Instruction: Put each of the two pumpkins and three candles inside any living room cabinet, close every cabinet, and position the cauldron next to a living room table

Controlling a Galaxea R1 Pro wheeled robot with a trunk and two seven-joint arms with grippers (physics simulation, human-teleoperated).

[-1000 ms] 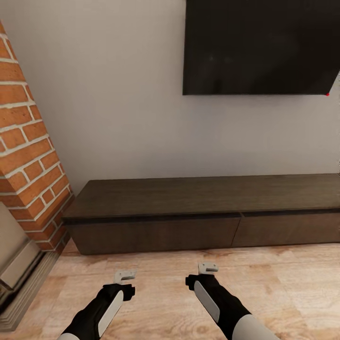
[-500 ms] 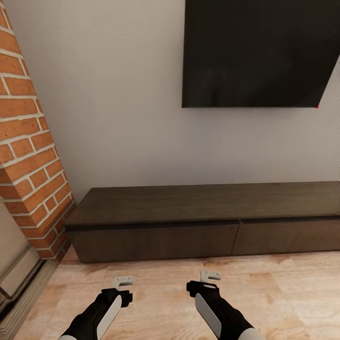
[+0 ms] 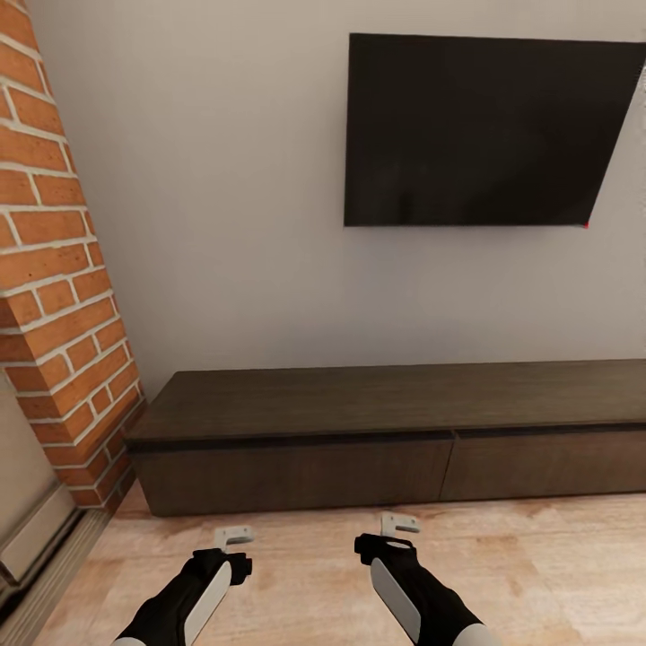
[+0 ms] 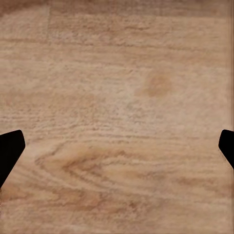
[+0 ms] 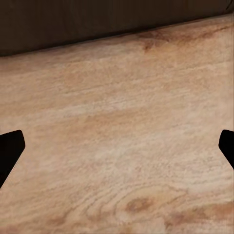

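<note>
The cabinet (image 3: 359, 404), a long low dark-brown unit, runs along the wall ahead of me, and both of its drawer fronts (image 3: 296, 471) sit flush and shut. My left gripper (image 3: 233, 536) and right gripper (image 3: 397, 522) hang over the wood floor just short of it, both open with nothing between their fingers. The left wrist view looks down on bare floor past the left gripper (image 4: 117, 151). In the right wrist view, the right gripper (image 5: 117, 151) is over floor with the cabinet's base (image 5: 97, 19) beyond. The pumpkins, candles and cauldron are out of view.
A black TV (image 3: 484, 130) hangs on the grey wall above the unit. A red brick chimney breast (image 3: 54, 269) with a beige fireplace surround (image 3: 27, 529) stands close on my left. Pale wood floor (image 3: 556, 574) stretches to the right.
The head view has tilted up and drawn back a little, so more of the TV and wall show. The arms have hardly moved.
</note>
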